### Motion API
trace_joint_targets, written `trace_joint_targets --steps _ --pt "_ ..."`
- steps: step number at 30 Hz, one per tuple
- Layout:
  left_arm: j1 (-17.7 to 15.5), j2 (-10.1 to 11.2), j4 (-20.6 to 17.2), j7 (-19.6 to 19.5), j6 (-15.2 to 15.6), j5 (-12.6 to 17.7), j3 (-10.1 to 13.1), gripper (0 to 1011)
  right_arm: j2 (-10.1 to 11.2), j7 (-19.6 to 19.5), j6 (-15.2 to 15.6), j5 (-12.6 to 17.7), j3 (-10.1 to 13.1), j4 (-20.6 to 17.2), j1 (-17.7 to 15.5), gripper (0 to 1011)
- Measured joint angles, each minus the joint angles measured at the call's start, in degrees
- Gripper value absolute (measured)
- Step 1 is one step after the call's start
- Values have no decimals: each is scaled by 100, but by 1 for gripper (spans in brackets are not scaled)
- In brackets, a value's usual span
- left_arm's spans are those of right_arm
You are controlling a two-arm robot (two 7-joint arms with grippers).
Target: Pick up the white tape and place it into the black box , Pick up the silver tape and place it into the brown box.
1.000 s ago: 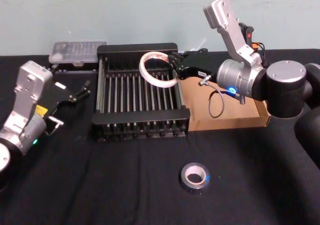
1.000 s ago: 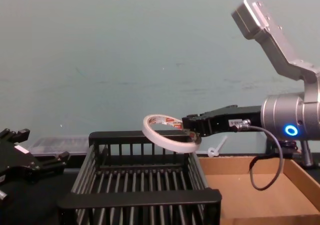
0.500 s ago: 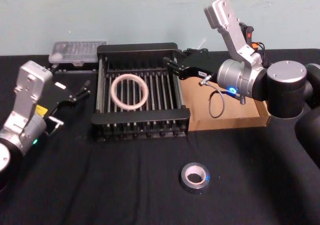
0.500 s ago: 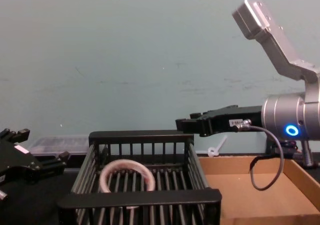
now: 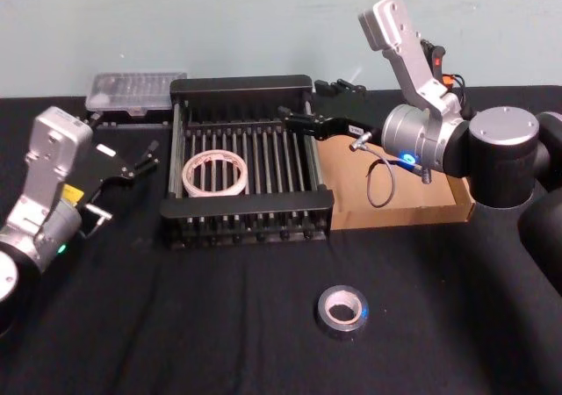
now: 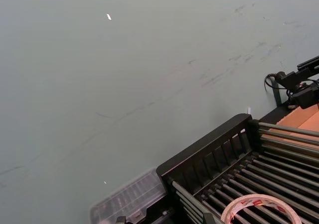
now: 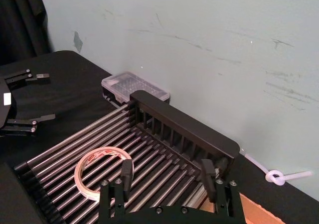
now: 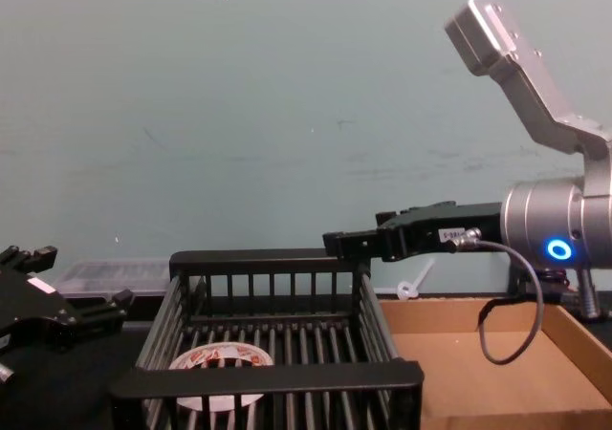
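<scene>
At the right of the head view, the right arm has a large matte black joint capped by a silver disc, then a silver cylindrical housing with a glowing blue ring light. A pale grey angular link rises from it toward the upper middle, with a red and orange fitting beside it. A thin grey cable loops below the housing. The right claw is black, slim, with a small white label. At lower left, the left arm is silver-grey with a yellow marking and a black left claw.
</scene>
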Motion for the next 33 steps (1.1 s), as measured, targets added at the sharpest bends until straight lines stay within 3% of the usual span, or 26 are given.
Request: trace_joint_targets --steps 6,18,26,33 --pt "0 0 0 0 0 0 0 1001 0 0 0 0 0 0 0 994" --pt "0 0 0 0 0 0 0 1001 16 -10 8 -3 17 -46 -26 1002" --pt "0 0 0 0 0 0 0 1001 180 -104 213 59 203 -481 -238 1002" --pt "0 0 0 0 0 0 0 1001 509 -144 672 253 427 -1111 -549 1002"
